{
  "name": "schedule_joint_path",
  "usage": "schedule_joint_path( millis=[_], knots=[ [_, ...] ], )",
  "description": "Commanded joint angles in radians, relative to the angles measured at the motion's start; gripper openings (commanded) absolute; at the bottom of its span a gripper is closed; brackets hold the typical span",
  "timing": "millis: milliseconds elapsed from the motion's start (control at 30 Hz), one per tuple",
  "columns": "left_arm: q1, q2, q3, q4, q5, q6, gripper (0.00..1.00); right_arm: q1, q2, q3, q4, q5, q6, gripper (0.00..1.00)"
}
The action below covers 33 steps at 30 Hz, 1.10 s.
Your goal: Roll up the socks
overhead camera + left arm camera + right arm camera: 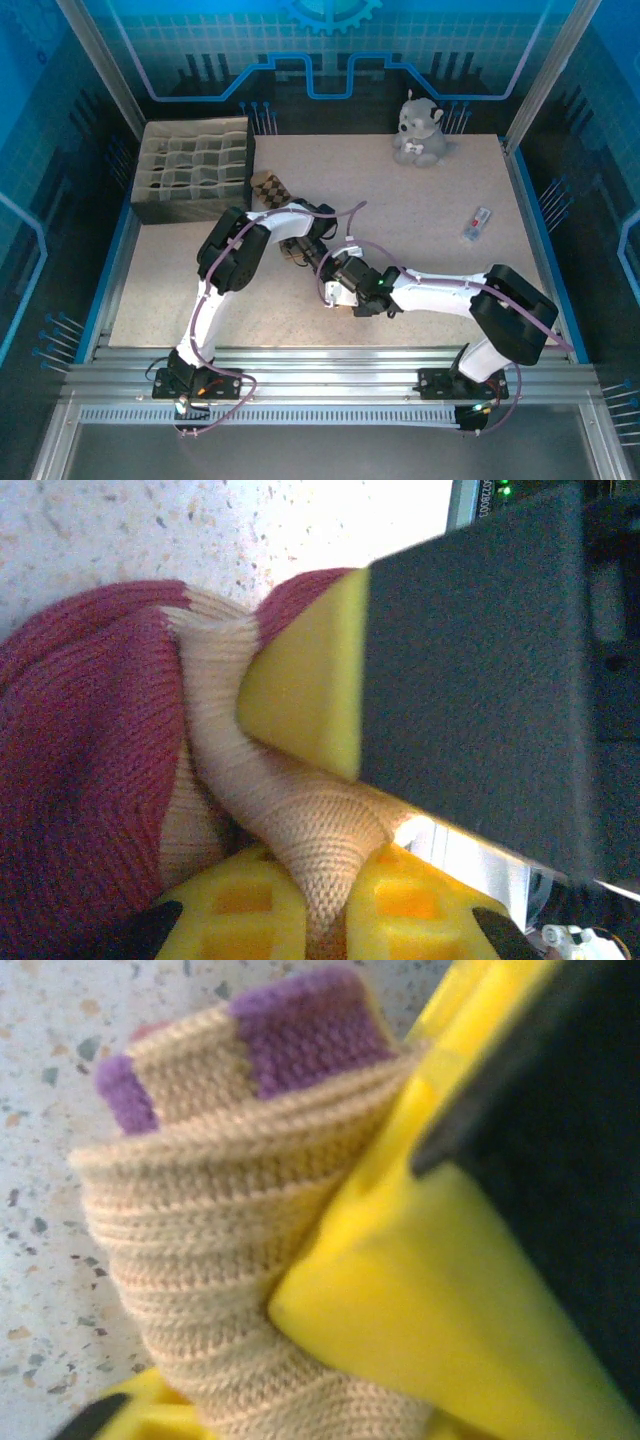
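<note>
Left pincer (320,915) is nipped tight on the beige red-toed sock (110,760) at mid-worktop (420,190). Meeting it from the right, the right pincer (250,1370) looks clamped on the same sock's rolled end, so its length runs between them. Far-left lies the argyle sock (268,187), nearer the left arm.

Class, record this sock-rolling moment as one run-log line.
left pincer: shut on beige sock | right pincer: shut on beige sock | argyle sock: beside organizer, untouched
</note>
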Motion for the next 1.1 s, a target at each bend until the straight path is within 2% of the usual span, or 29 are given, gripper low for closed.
schedule_joint_path(
  millis=[0, 67, 233, 500, 600, 833, 967, 1067],
  knots=[
    [-0.003, 0.018, 0.0, -0.044, 0.011, 0.022, 0.03, 0.009, 0.011, 0.012, 0.02, -0.012, -0.01, 0.06],
    [0.0, -0.004, -0.021, -0.007, -0.002, 0.004, 0.07, 0.006, 0.004, 0.02, -0.019, -0.039, -0.008, 0.0],
    [0.019, -0.092, -0.104, 0.138, -0.041, -0.069, 0.23, -0.032, 0.016, 0.074, -0.173, -0.19, 0.029, 0.0],
    [0.047, -0.218, -0.214, 0.305, -0.121, -0.136, 0.32, -0.115, 0.09, 0.162, -0.34, -0.379, 0.068, 0.0],
    [0.062, -0.291, -0.293, 0.43, -0.172, -0.194, 0.41, -0.145, 0.11, 0.178, -0.378, -0.427, 0.072, 0.0],
    [0.14, -0.402, -0.43, 0.657, -0.191, -0.368, 0.43, -0.172, 0.116, 0.183, -0.392, -0.452, 0.066, 0.0],
    [0.193, -0.478, -0.548, 0.851, -0.198, -0.483, 0.43, -0.18, 0.126, 0.19, -0.398, -0.456, 0.061, 0.0],
    [0.212, -0.546, -0.64, 0.977, -0.204, -0.494, 0.43, -0.187, 0.134, 0.195, -0.404, -0.461, 0.061, 0.0]
  ],
)
